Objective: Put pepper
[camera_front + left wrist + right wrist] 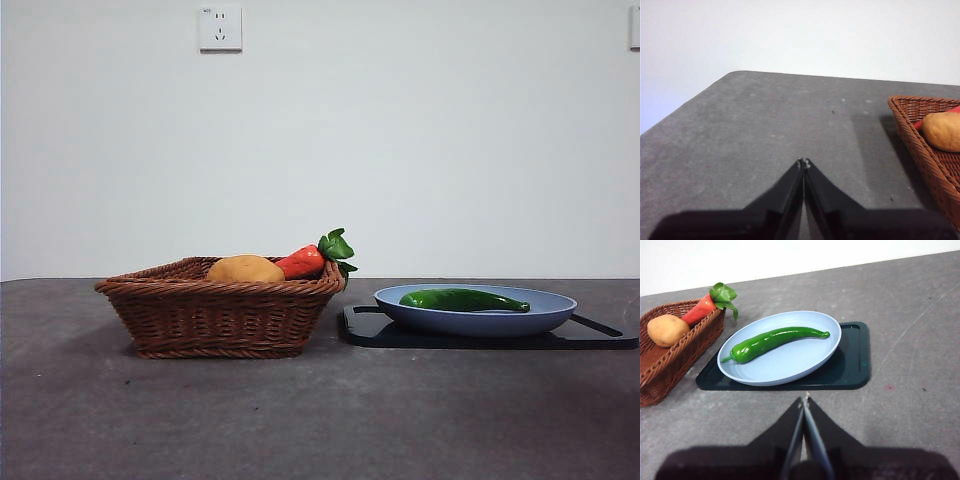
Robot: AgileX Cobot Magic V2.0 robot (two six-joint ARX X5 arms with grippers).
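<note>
Front view: the pepper (463,299) lies in a blue plate (545,316) on a dark tray (600,338), beside a wicker basket (215,315). Left wrist view: the left gripper (803,163) is clenched, empty, above the table (765,130). Right wrist view: the right gripper (804,401) is clenched, empty, near the plate.

Front view: basket (215,315) wall conceals lower potato (245,268) and carrot (301,262); plate (475,318) rim conceals pepper (462,299) underside. Left wrist view: basket cropped at frame edge. Neither claw visible in front view
</note>
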